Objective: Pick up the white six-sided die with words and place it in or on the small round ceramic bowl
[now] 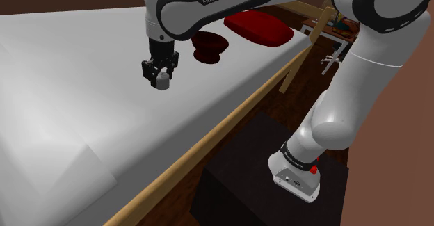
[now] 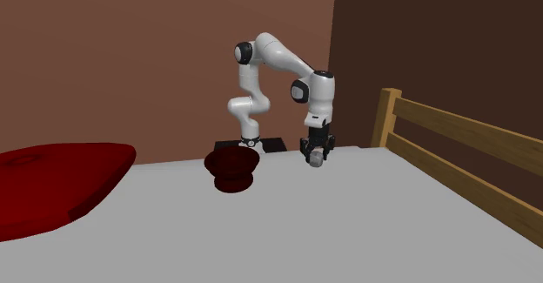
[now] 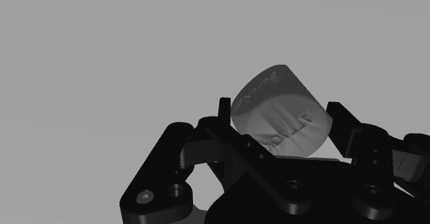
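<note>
Pale grey die (image 3: 279, 112), words embossed on its faces, sits clasped between the closed black fingers (image 3: 342, 119) of the gripper (image 1: 161, 78), over the white bed (image 1: 62, 99). The dark red bowl (image 1: 211, 45) stands apart, to its right in the shoulder view.

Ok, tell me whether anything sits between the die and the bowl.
Nothing visible does. The gripper clasps the die above the bed, with an open path to the dark red bowl; the red pillow lies beyond it.

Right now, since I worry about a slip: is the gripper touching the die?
Touching. In the wrist view the gripper has its two fingers clasped on the die, with no gap at either side.
</note>
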`<state>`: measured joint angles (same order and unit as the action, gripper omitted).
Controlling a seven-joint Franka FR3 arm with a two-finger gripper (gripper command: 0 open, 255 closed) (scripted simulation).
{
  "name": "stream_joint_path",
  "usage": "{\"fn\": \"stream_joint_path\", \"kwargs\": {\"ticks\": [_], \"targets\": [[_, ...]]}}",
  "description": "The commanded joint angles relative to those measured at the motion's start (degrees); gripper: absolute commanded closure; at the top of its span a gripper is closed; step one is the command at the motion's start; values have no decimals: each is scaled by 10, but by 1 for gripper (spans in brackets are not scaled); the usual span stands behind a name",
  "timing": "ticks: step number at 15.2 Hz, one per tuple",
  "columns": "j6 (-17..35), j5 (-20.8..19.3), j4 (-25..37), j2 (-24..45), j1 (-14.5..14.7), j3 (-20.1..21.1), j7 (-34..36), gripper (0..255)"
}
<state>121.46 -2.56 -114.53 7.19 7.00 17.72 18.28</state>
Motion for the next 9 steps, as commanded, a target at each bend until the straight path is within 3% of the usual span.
{"fn": "stream_joint_path", "kwargs": {"ticks": [1,9], "targets": [[0,0,0,1,0,0,0,255],[-7,1,4,-3,0,0,-1,255]]}}
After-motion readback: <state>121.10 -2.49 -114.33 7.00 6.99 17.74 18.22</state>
